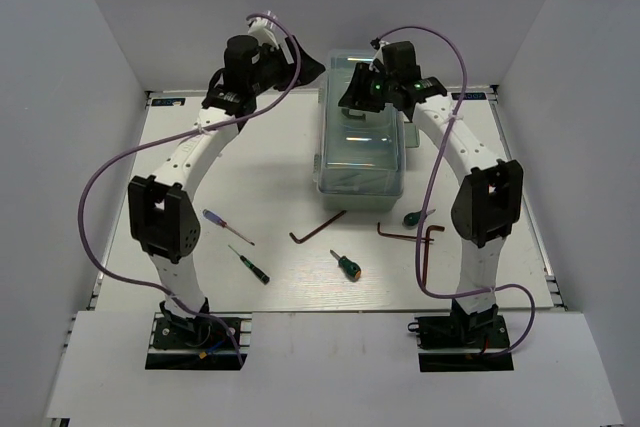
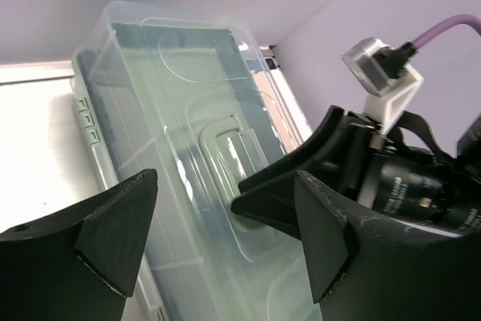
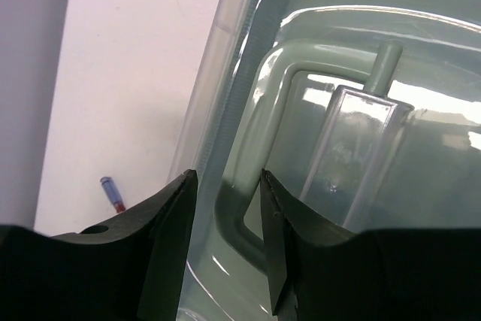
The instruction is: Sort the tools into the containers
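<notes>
Currently the left fingers (image 2: 113, 231) are spread wide with nothing between them, hovering beside the left long side of the toolbox (image 1: 360, 162). The toolbox sits far-centre on the tabletop (image 1: 270, 177) with its clear lid (image 2: 188, 110) closed. The right fingers (image 3: 169, 246) are about half apart, directly above the lid. The corner of the pale green handle (image 3: 248, 133) shows in their gap. Can't tell if they touch it; no grip visible.

All tools lie loose on the tabletop, near side of the toolbox:
- blue-handled screwdriver (image 1: 222, 223) and dark-handled screwdriver (image 1: 250, 265), at left near the left arm
- hex key (image 1: 318, 227), just in front of the toolbox
- stubby green screwdriver (image 1: 347, 265), centre
- second stubby green screwdriver (image 1: 412, 217), beside two more hex keys (image 1: 428, 247) at right
</notes>
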Robot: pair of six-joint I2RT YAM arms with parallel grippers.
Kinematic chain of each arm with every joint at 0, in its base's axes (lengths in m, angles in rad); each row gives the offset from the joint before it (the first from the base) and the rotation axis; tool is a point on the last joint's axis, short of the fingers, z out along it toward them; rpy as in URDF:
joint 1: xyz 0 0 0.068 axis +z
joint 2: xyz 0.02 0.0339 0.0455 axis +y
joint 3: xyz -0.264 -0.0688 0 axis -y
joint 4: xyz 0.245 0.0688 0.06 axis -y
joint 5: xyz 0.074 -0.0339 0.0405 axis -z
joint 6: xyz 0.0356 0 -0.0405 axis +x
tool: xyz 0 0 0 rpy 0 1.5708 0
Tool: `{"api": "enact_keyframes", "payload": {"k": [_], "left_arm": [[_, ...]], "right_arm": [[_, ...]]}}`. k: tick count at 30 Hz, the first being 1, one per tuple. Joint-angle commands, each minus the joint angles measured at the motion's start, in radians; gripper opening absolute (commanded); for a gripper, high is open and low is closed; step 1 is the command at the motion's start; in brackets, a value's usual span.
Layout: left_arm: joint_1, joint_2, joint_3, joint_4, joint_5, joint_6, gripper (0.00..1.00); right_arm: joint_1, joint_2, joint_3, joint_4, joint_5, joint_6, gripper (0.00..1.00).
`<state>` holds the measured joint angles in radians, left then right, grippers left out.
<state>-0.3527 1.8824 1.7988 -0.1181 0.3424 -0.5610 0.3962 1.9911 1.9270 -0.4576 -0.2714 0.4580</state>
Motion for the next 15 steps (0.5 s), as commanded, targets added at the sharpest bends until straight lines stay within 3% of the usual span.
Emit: {"api": "enact_keyframes", "payload": {"k": [1, 7, 15], "left_arm": [[-0.002, -0.109, -0.053, -0.015, -0.046, 0.049, 0.83], [0.008, -0.132, -0.092, 0.03, -0.002, 0.049, 0.85], [-0.002, 0.012, 0.049, 0.045, 0.118, -0.007, 0.85]], "right_arm": [[0.029, 0.024, 0.046, -0.05, 0.153, -0.036, 0.45], [0.049, 0.051, 0.064, -0.092, 0.164, -0.021, 0.45], [0.02, 0.058, 0.035, 0.016, -0.139, 0.097, 0.45]]}}
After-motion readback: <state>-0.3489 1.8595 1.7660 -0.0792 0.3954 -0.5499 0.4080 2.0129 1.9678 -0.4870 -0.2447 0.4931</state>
